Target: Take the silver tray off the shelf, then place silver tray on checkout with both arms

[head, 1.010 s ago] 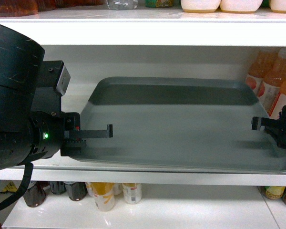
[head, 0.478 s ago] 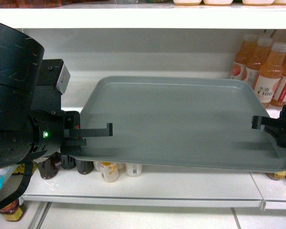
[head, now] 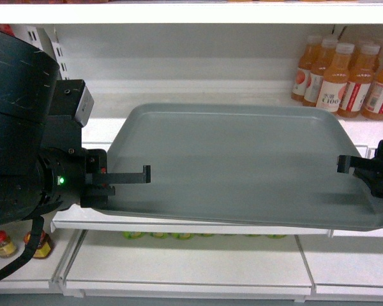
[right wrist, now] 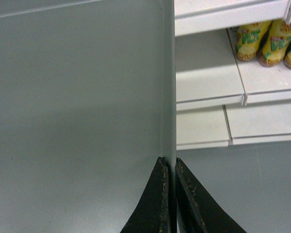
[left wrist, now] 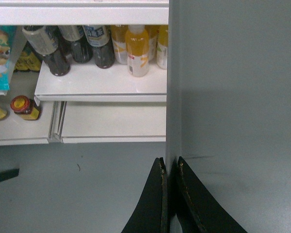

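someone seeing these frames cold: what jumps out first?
The silver tray fills the middle of the head view, held level in front of the shelf, with the left gripper and right gripper shut on its two short edges. Both wrist views show thin black fingers pinching the rim. Orange juice bottles stand at the upper right of the head view.

the silver tray [left wrist: 233, 97] fills the right half of the left wrist view, its left rim running straight down the middle, and the left gripper [left wrist: 170, 167] pinches that rim at the bottom, one black finger on each side. to the left, a white shelf [left wrist: 102, 85] carries dark bottles [left wrist: 53, 51] and orange juice bottles [left wrist: 137, 48]. lower left, small red-capped jars [left wrist: 24, 107] sit on a lower board above grey floor [left wrist: 77, 184].
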Controlling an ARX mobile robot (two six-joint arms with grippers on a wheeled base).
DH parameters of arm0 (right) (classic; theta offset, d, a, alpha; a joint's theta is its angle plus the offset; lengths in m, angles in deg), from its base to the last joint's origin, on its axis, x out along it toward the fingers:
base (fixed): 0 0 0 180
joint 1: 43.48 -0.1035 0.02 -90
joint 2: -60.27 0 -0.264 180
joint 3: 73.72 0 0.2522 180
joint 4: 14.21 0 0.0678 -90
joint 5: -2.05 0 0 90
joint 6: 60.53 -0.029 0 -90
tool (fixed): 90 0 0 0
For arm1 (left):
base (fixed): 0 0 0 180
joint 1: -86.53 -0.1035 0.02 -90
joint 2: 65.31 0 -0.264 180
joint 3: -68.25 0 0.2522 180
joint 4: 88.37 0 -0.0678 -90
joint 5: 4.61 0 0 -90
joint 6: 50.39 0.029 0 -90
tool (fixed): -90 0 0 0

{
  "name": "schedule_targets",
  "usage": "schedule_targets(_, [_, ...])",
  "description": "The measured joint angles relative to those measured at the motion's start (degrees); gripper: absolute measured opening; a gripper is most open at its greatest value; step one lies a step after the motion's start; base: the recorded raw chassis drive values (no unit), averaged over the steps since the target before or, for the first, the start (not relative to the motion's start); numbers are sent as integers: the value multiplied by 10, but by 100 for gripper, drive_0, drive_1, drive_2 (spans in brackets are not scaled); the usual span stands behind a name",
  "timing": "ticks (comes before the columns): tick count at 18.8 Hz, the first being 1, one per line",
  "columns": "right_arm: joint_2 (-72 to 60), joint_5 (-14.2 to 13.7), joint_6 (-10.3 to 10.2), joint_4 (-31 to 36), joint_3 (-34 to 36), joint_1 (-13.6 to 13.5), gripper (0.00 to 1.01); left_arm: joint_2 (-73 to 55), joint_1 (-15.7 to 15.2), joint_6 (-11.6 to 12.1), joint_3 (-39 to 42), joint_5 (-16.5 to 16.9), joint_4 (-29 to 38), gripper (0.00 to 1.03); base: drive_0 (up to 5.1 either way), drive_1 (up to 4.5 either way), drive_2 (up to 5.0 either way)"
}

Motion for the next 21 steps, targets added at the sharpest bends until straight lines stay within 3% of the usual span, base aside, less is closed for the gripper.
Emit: schedule_targets(21, [0, 0, 0, -2, 0, 0, 3, -1, 0, 0, 0, 1, -2, 3, 0, 0, 0])
